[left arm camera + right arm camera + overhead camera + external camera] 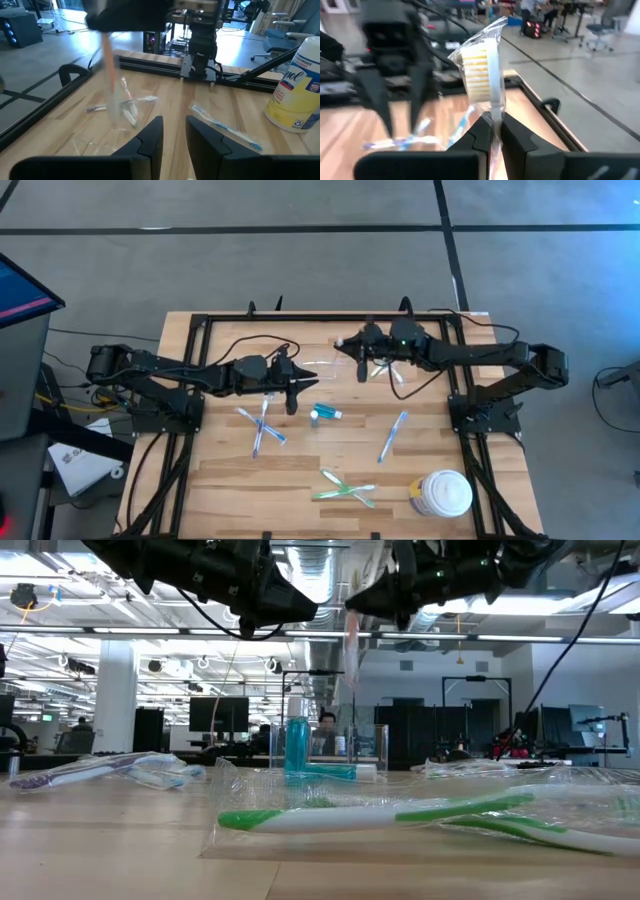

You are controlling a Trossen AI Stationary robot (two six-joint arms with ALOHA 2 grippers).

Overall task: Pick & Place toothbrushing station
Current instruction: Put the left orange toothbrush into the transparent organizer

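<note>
My right gripper [492, 131] is pinched on a wrapped whitish toothbrush [479, 65], raised above the clear holder [322, 367]; gripping only slick wrapper, it may slip or swing off-target.

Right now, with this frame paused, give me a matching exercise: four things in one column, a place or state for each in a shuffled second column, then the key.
Things
1. whitish toothbrush
2. teal tube
3. green toothbrushes
4. white jar

Places or states
A. crossed on the table's near side
B. held up in its wrapper by the right gripper
C. lying mid-table, just right of the left gripper
D. standing at the near right corner

Pairs: 1-B, 2-C, 3-A, 4-D
</note>
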